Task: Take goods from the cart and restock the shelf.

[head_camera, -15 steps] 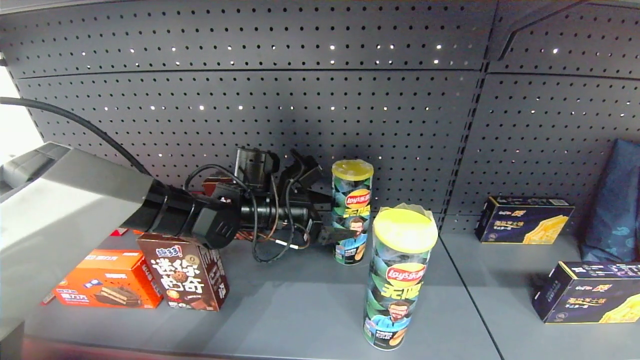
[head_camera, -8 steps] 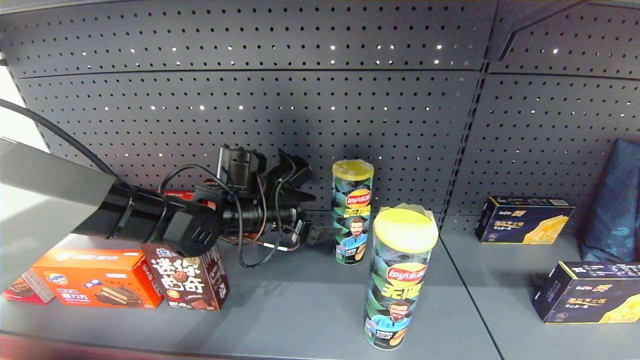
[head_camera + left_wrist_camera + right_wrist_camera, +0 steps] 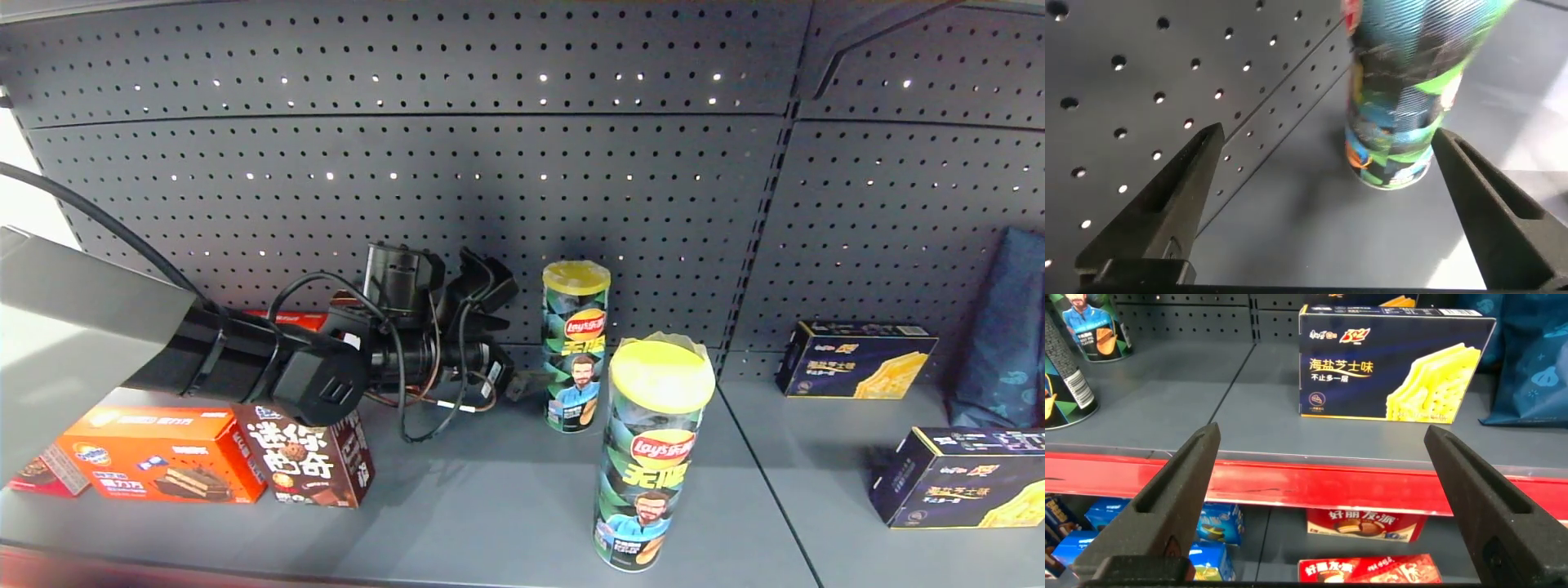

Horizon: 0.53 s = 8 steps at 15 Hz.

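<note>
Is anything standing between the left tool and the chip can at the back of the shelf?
Nothing visible does. The left tool is open and points at the rear chip can, which stands upright beside the pegboard. Just bare shelf lies between them.

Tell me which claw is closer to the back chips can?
Left. The left claw sits right beside the back chips can, open toward it. The right claw is out in front of the shelf, facing a dark blue box.
</note>
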Motion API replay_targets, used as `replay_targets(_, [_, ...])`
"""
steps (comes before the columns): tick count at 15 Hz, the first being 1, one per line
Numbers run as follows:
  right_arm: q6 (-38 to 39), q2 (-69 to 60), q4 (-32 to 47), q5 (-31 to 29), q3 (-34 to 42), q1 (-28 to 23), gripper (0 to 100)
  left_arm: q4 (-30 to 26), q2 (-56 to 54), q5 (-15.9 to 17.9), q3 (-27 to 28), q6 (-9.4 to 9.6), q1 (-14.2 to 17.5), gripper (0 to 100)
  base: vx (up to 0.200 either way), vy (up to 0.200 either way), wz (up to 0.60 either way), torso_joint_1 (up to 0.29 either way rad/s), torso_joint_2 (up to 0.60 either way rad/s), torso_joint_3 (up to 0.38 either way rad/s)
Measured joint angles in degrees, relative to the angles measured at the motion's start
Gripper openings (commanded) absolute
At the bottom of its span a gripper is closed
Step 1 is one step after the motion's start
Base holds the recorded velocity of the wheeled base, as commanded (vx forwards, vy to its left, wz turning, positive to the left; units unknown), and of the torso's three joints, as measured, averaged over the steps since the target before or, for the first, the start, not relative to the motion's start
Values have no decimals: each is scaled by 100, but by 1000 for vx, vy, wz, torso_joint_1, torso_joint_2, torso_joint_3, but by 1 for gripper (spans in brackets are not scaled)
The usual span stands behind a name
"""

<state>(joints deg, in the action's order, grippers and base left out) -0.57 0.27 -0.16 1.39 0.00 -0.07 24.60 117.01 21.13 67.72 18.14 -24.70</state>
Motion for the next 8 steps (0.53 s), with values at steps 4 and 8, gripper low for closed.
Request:
replay_targets(4, [4,0,0,0,0,0,100,-2,46,-83,4,-22,0,100,0,0,0,0,0,0])
replay_targets(8, [2,0,0,0,0,0,100,-11,68,-161,-16,-29,9,100,0,0,0,0,0,0])
